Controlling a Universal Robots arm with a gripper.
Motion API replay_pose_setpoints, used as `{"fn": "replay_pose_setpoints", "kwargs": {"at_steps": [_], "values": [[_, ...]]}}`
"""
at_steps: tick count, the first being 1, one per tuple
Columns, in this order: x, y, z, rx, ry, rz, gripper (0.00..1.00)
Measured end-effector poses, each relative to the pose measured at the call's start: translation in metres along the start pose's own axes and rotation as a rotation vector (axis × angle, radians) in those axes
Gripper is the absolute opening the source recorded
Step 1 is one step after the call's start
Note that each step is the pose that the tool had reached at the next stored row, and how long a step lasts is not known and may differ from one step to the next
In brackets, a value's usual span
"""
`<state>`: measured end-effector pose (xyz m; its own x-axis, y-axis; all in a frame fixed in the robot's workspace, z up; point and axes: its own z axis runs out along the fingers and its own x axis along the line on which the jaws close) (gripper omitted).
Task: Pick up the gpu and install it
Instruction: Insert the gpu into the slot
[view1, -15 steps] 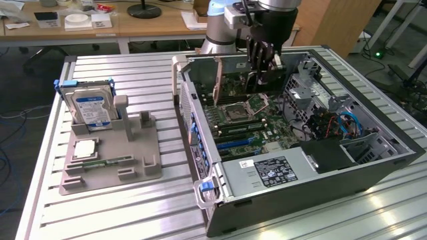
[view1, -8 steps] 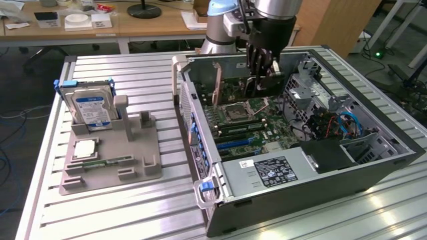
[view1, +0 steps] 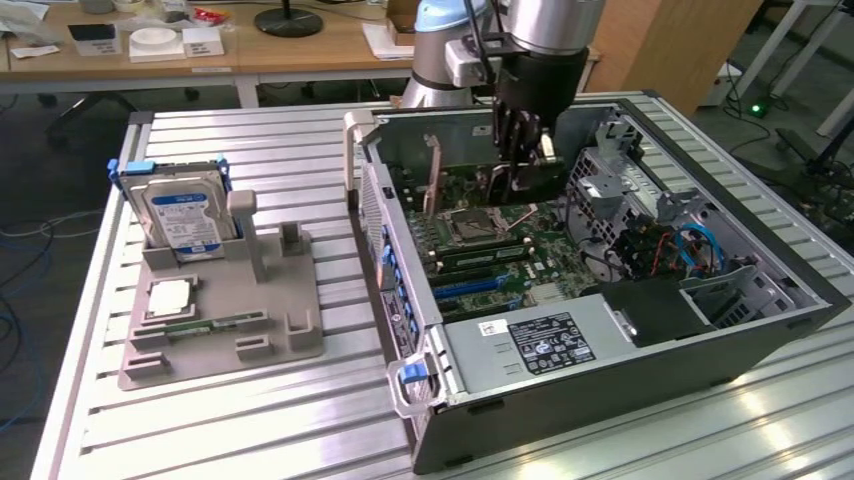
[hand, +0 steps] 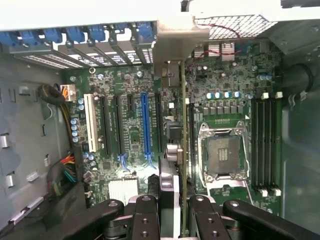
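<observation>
The gpu (hand: 183, 125) stands on edge between my fingers as a thin green card, with its pale metal bracket (hand: 172, 45) reaching the rear slot openings of the open computer case (view1: 747, 330). My gripper (hand: 175, 205) is shut on the card's upper edge. The card hangs just over the motherboard, between the blue expansion slot (hand: 145, 125) and the CPU socket (hand: 222, 155). In the exterior view my gripper (view1: 518, 135) points straight down into the case with the gpu (view1: 523, 182) below it. Whether the card's lower edge sits in a slot is hidden.
A grey fixture (view1: 220, 345) at the exterior view's left holds an upright hard drive (view1: 187, 215), a CPU chip (view1: 170, 298) and a memory strip (view1: 220, 325). Inside the case are the power supply (view1: 547, 345), cables (view1: 687, 245) and memory slots (hand: 265, 145). Case walls stand close around the gripper.
</observation>
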<state>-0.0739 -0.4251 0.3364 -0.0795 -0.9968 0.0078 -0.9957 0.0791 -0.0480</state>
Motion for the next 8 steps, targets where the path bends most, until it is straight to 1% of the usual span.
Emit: {"fn": "replay_pose_setpoints", "kwargs": {"at_steps": [3, 5, 6, 8], "values": [[0.007, -0.0004, 0.0053, 0.0, -0.0003, 0.0, 0.28], [0.007, -0.0002, 0.009, 0.0, -0.0004, 0.0, 0.28], [0.007, -0.0001, 0.0106, -0.0001, -0.0025, 0.0, 0.28], [0.007, 0.0, 0.0132, -0.0008, -0.0104, 0.0, 0.28]]}}
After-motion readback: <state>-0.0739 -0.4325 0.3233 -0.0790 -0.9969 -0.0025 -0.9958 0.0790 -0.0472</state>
